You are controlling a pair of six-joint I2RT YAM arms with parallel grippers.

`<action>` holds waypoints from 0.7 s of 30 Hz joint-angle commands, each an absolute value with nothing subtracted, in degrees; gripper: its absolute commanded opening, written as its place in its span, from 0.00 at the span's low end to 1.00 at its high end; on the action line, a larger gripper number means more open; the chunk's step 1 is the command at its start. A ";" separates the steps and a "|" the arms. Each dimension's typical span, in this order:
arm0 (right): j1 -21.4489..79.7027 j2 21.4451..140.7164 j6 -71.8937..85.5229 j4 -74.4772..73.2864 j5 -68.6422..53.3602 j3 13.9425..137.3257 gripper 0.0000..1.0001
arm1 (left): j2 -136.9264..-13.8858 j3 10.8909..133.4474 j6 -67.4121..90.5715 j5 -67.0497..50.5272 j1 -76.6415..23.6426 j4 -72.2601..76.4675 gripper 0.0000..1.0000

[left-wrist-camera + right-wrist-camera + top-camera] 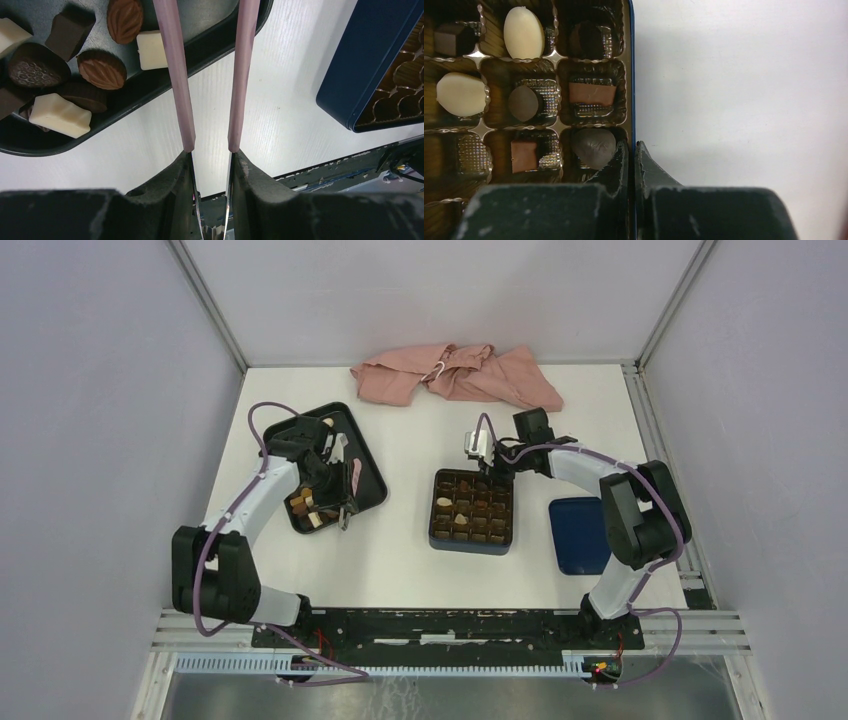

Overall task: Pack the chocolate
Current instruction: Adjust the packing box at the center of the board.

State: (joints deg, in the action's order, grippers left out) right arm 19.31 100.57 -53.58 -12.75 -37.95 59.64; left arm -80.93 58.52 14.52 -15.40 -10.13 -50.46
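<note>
White table [420,540], chocolate [102,69] dark, tan, cream (some boxed), left fingers [175,75] narrowly apart, right fingers [649,170] pressed together.

Top view: a white bench [420,440] carries a crumpled pink cloth [455,375] at 12 o'clock by the far edge, a black rimmed tray [378,490] at 9 o'clock, turned diagonally, and a dark blue square box [470,543] with a brown gridded insert near the centre. A dark blue lid [578,535] lies flat at 3 o'clock, near the box but apart from it. A black rail [450,625] runs along the 6 o'clock edge.
</note>
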 commanded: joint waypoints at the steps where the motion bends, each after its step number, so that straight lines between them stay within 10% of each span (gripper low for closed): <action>1: 19.54 97.61 -50.46 -11.34 -36.54 63.23 0.00 | -77.88 58.11 17.00 -16.70 -10.82 -48.86 0.04; 21: 28.19 87.79 -39.21 -7.78 -14.12 66.86 0.00 | -72.82 57.83 20.27 -16.69 -15.43 -47.80 0.03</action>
State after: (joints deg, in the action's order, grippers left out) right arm 27.40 90.17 -41.93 -11.99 -18.59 64.18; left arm -74.83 57.67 17.74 -15.53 -14.35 -50.33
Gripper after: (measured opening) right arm 0.023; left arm 0.358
